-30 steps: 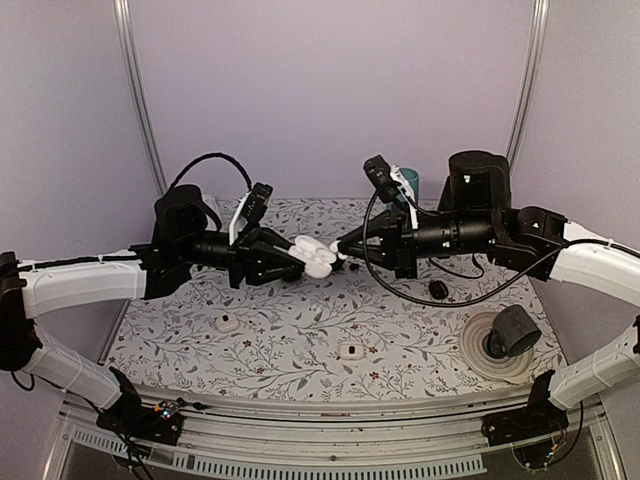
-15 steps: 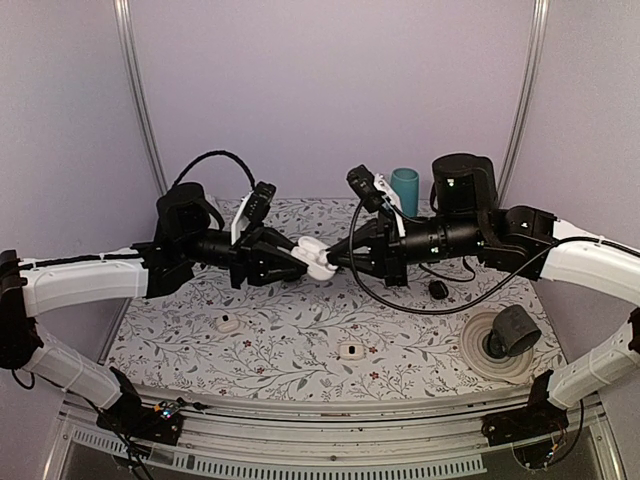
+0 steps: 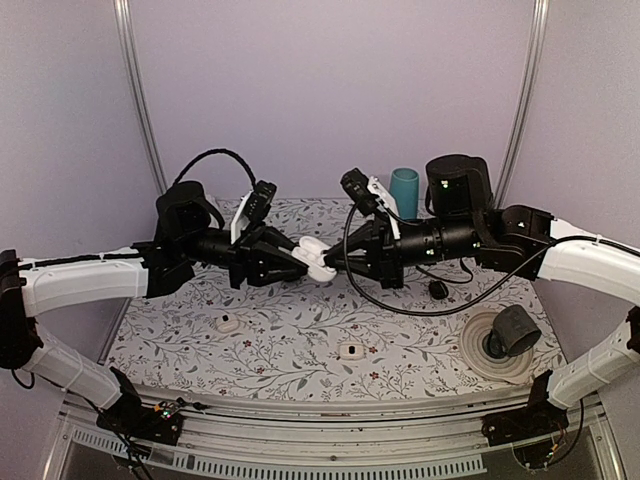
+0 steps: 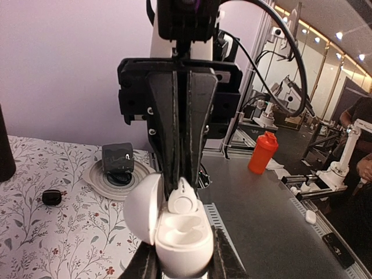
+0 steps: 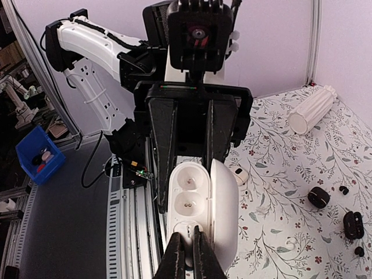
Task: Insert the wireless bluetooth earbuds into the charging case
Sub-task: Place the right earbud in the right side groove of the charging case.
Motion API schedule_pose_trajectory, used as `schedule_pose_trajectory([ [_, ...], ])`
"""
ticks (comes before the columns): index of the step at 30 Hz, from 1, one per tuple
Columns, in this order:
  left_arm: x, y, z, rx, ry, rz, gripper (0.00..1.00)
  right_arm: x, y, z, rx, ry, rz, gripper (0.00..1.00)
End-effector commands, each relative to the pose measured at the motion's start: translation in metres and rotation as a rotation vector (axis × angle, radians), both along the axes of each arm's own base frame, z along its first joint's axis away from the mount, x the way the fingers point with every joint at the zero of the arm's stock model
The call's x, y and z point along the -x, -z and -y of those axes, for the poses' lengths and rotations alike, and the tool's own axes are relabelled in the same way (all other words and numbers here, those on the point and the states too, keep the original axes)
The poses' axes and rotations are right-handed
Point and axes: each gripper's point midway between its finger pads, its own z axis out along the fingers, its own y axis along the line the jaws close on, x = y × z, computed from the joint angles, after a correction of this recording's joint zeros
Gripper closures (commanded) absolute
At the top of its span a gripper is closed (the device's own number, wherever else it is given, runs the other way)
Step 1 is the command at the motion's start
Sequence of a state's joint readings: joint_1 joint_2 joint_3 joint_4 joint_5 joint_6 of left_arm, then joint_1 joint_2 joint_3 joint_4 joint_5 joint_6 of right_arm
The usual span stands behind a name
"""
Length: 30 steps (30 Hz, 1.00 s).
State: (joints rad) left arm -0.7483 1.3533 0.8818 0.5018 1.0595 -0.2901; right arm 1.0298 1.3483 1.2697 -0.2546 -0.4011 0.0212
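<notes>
Mid-air: glossy white charging case (image 4: 181, 239), flipped open, earbud (image 4: 185, 202) maybe seated.

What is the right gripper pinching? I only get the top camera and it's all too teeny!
Observer: The left wrist camera shows a white earbud pinched in the right gripper, at the far end of the case.
Operator: Is it in its hole?
Observer: It doesn't look like it. The right wrist camera shows both sockets bare, with their little contact dots showing.
Operator: Is the lid in the way?
Observer: No. Up close, the lid is flipped wide open, off to one side of the sockets.
</notes>
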Motion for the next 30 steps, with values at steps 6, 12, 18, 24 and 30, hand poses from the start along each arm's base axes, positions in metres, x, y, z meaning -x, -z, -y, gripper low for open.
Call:
schedule_pose_trajectory([
  [6,0.005,-0.026,-0.001,0.064,-0.009,0.055,1.00,-0.001,0.002,-0.003,0.029,0.000,0.034,0.93],
  [12,0.001,-0.024,0.000,0.065,-0.032,0.050,1.00,0.000,0.000,-0.003,0.027,0.003,0.038,0.85],
  [18,-0.002,-0.022,-0.001,0.063,-0.058,0.050,1.00,-0.001,-0.003,-0.001,0.022,0.013,0.045,0.77],
  [24,-0.003,-0.022,-0.001,0.063,-0.064,0.050,1.00,-0.006,-0.012,0.004,0.002,0.056,0.063,0.72],
  [30,-0.004,-0.022,-0.001,0.062,-0.075,0.052,1.00,-0.006,-0.026,0.012,-0.039,0.082,0.089,0.68],
])
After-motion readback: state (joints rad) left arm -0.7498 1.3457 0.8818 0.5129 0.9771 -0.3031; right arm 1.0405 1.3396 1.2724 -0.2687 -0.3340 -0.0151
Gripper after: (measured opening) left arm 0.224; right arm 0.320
